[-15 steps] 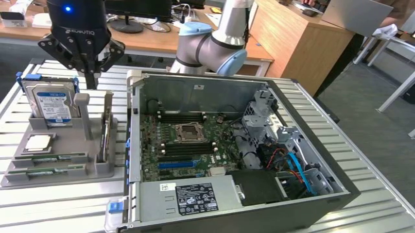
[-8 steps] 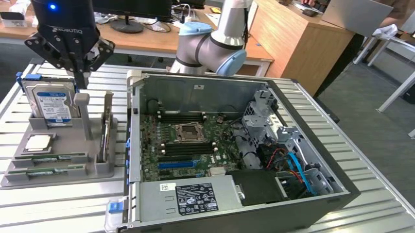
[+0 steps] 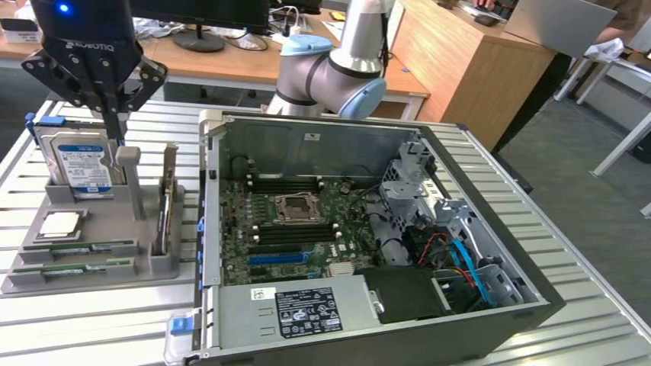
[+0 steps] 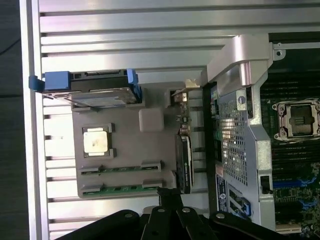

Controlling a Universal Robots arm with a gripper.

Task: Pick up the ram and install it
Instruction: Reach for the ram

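Note:
Two green ram sticks lie flat in slots at the front of a grey holder (image 3: 142,263): one ram (image 3: 79,247) and a second (image 3: 69,268) beside it. The wrist view has the same two sticks (image 4: 122,169) (image 4: 125,188). My gripper (image 3: 114,128) hangs above the back of the holder, in front of the hard drive, well clear of the sticks. Its fingers (image 4: 167,194) are shut together with nothing between them. The open computer case (image 3: 489,229) lies to the exterior view's right, with dark memory slots (image 3: 295,232) beside the processor socket (image 3: 295,206).
On the holder also stand a blue-labelled hard drive (image 3: 81,164), a square silver processor (image 3: 59,223) and an upright card (image 3: 163,210). The case wall (image 3: 209,221) rises right next to the holder. All sits on a slatted metal table (image 3: 91,328).

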